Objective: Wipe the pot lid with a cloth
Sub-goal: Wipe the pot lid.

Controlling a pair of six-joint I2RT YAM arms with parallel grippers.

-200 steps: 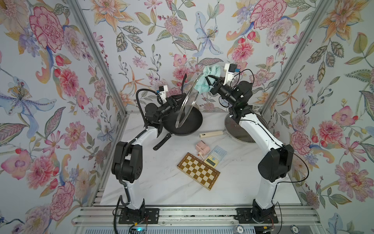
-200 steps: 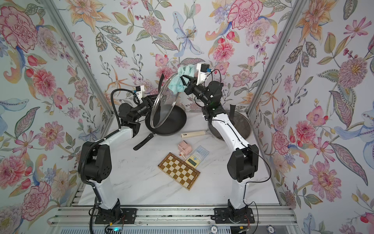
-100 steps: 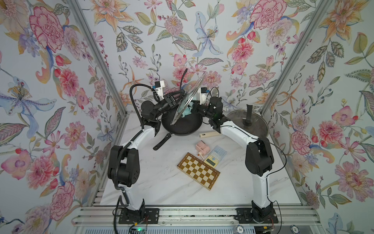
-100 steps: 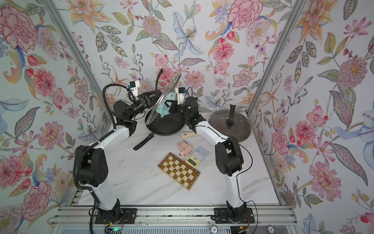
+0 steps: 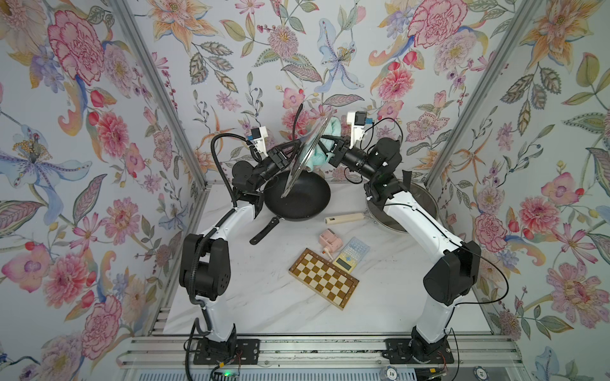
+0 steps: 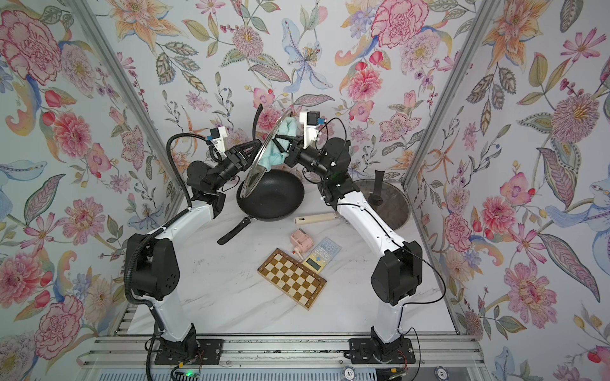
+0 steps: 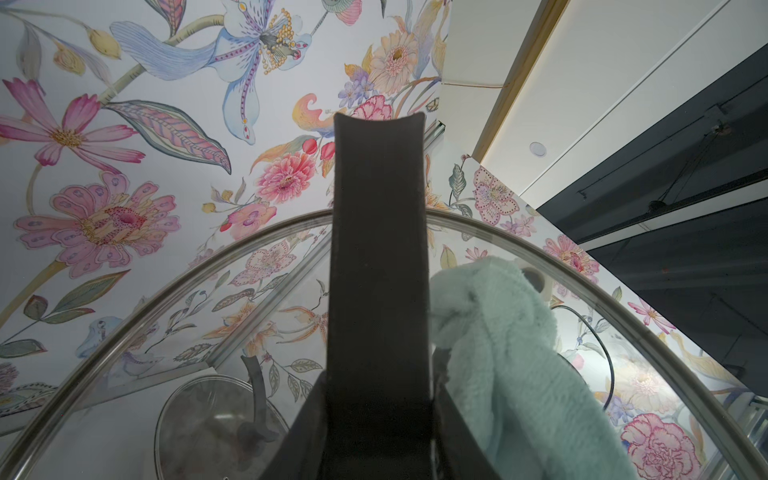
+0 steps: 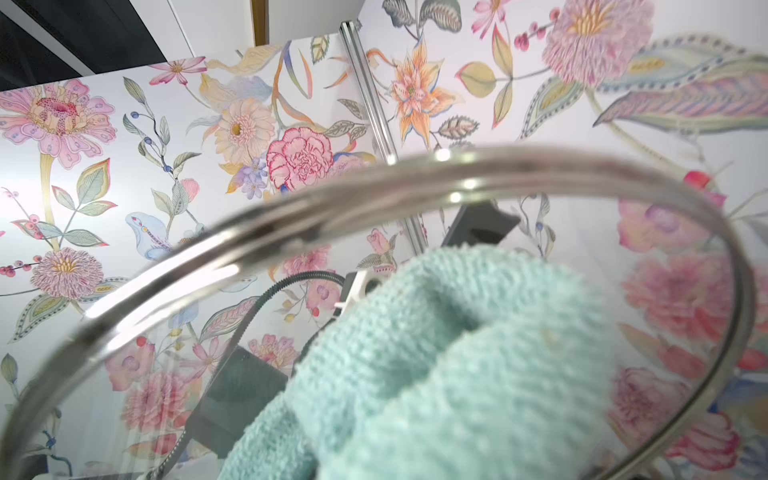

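Pot lid: I am holding the pot lid [image 5: 305,155] on edge, tilted, in the air above the black pan [image 5: 307,204] at the back of the table [image 5: 264,297].
Handling: it is glass in a metal rim, so I am judging it stiff, fairly heavy, slippery and breakable. Its black handle [image 7: 378,270] looks like the one safe place to grip.
Left gripper: the left gripper [image 6: 248,153] is clamping that handle, jaws narrow around it.
Cloth: the cloth [image 8: 457,353] looks soft, light and quick to bunch. It is pressing on the lid's face opposite the handle, near the upper rim.
Right gripper: the right gripper [image 6: 285,148] is pinching a wad of the cloth, jaws fully closed on it.
Count: I am seeing two glass lids. The second lid [image 6: 392,204] is resting at the right over a pan with a cream handle [image 5: 345,218]. There are also one cloth, two pans, one checkered board [image 5: 323,278], one calculator [image 5: 350,254] and one small pink object [image 5: 331,240].
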